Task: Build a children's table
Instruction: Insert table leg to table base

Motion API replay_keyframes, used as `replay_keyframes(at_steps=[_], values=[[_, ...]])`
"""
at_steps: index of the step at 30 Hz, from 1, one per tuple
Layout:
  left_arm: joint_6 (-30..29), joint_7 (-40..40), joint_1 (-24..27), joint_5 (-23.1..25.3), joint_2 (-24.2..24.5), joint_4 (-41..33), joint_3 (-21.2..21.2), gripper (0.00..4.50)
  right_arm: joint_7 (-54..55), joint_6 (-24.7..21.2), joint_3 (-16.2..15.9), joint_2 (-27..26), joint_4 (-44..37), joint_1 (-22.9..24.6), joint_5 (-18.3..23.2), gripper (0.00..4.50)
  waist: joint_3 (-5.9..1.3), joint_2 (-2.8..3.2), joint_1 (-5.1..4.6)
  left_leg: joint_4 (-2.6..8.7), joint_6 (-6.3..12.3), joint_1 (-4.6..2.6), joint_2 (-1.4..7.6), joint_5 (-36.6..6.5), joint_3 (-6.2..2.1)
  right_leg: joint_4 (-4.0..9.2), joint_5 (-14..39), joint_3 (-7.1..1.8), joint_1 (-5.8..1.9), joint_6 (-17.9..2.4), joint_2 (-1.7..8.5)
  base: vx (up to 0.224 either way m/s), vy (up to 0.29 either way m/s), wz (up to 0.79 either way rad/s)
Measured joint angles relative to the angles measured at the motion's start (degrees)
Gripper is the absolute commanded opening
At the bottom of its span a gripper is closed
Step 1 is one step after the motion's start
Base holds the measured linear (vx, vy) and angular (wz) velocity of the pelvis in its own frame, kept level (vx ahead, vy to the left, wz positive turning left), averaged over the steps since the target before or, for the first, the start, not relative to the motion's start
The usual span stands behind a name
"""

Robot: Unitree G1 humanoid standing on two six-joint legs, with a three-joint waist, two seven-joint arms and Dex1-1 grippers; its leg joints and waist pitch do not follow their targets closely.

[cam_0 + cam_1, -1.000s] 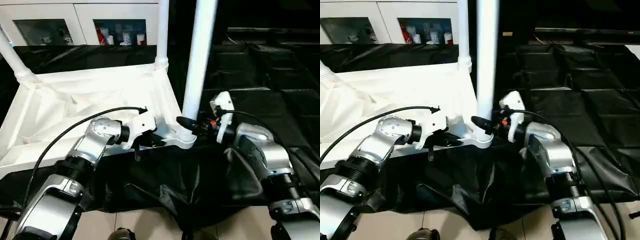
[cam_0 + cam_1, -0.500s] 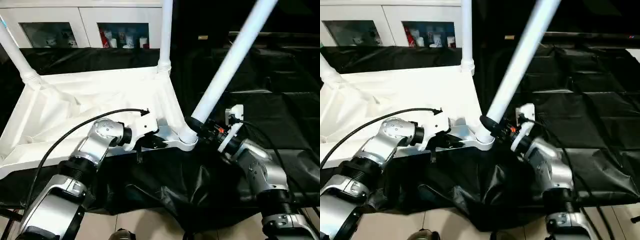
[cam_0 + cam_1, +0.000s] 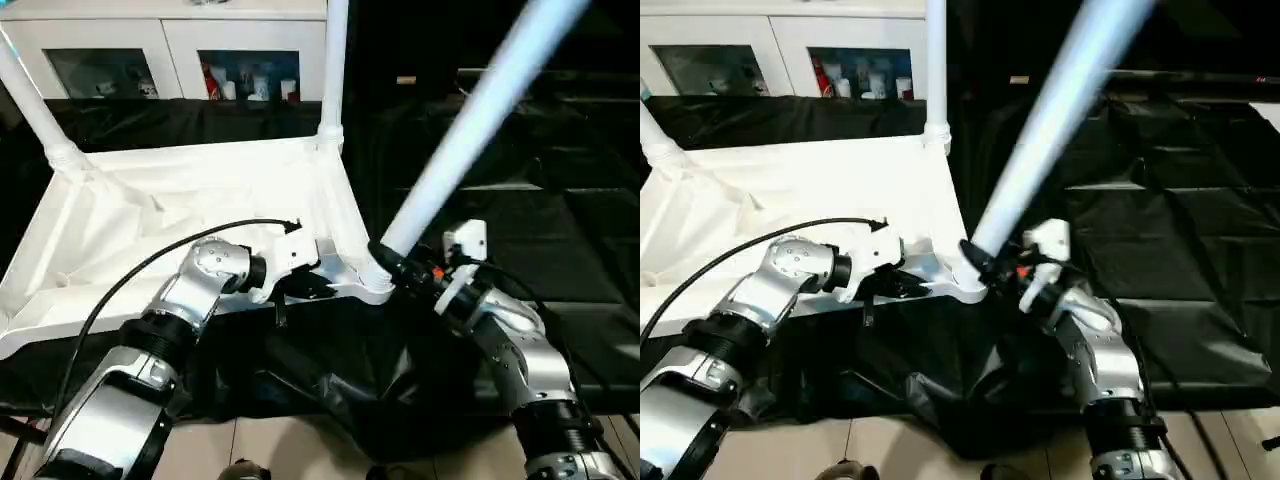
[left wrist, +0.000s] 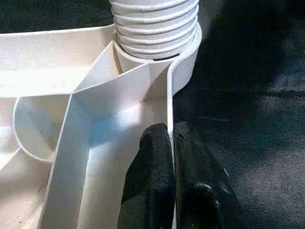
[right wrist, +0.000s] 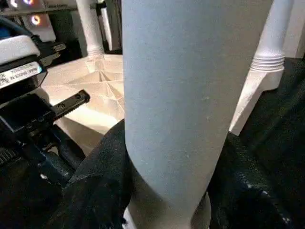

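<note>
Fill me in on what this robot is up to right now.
The robot is assembling a white plastic children's table, whose ribbed rectangular top lies upside down on black sheeting. Its left gripper is pinched shut on the top's thin rim by the near corner socket. Its right gripper grips a long white tube leg just above that socket; the leg leans steeply to the right rather than standing upright. Two other legs already stand in the far corners.
</note>
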State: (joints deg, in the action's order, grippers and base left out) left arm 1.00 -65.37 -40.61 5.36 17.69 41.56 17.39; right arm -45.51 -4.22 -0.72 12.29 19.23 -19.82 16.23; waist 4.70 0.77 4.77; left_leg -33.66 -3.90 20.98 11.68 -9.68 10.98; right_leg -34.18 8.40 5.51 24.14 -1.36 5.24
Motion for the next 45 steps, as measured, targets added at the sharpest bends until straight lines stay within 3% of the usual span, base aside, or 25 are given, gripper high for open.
replay_keyframes(at_steps=[9, 15, 22, 31, 45], values=[[-0.03, -0.71, 0.03, 0.03, 0.58, 0.00, 0.44, 0.00, -3.76, -1.19, -4.11, 2.03, 4.29, -5.48, -3.13, 1.87, -0.18, -0.66, -1.39, 0.00, 0.00, -0.04, 0.00, 0.00, -0.06, 0.10, 0.01, 0.03, -0.22, 0.04, 0.00, 0.000, 0.000, 0.00], [-0.06, -0.81, 0.05, 0.04, 0.89, 0.00, 0.50, 0.00, -6.65, -0.79, -4.22, 2.14, 8.20, -7.77, -3.03, 1.87, -0.25, -0.86, -1.72, -0.01, 0.00, -0.08, -0.01, 0.00, -0.09, 0.13, 0.01, 0.05, -0.24, 0.04, 0.00, 0.000, 0.000, 0.00], [0.01, -1.77, 0.05, -0.16, 0.97, -0.05, 0.46, 0.00, -11.46, -0.50, -2.01, 2.83, 12.99, -9.48, -0.13, 1.87, -0.24, -0.86, -1.62, 0.08, 0.01, -0.08, -0.02, -0.01, -0.11, 0.21, 0.01, 0.07, -0.24, 0.03, 0.00, 0.000, 0.000, 0.00], [0.06, -3.36, 0.07, -0.49, 1.48, -0.10, 0.56, 0.00, -16.05, 4.73, -4.94, 5.17, 14.23, -10.23, -2.67, 1.87, -0.23, -0.84, -1.41, 0.20, 0.00, -0.11, -0.02, -0.02, -0.11, 0.26, 0.08, 0.10, -0.24, 0.12, 0.00, 0.000, 0.000, 0.00], [0.06, -4.90, 0.07, -0.83, 1.80, -0.11, 0.55, 0.00, -18.34, 6.01, -5.42, 5.41, 15.16, -10.72, -2.91, 1.87, -0.22, -0.83, -1.52, 0.66, -0.01, -0.31, -0.03, -0.01, -0.08, 0.67, 0.09, 0.10, -0.37, 0.13, -0.05, 0.000, 0.000, 0.00]])
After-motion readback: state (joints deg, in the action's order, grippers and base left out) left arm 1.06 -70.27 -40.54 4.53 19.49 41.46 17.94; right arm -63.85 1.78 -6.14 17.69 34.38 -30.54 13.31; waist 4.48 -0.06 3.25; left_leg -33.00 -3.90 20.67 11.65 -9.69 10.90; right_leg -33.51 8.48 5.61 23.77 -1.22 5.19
